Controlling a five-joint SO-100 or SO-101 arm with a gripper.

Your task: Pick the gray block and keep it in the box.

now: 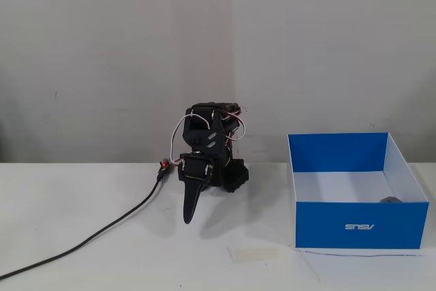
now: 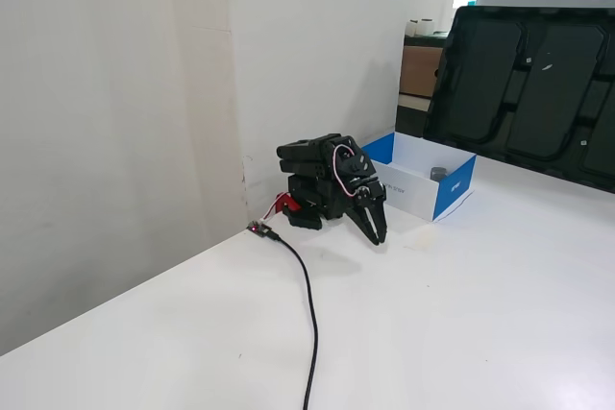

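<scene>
Task looks done: the small gray block (image 1: 390, 200) sits inside the big open-top blue cardboard box (image 1: 361, 225), near its front right corner in a fixed view, while the black arm's gripper (image 1: 188, 217) is folded down, fingers pressed together, holding nothing, well apart from the box.

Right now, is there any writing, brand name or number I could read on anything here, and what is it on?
"ASUS": small white logo on the blue front wall of the box, printed upside down as this fixed view shows it.
In the other fixed view the box is farther off and the logo shows only small and faint.
Nothing readable on the arm, the cable or the pale strip on the table.
</scene>
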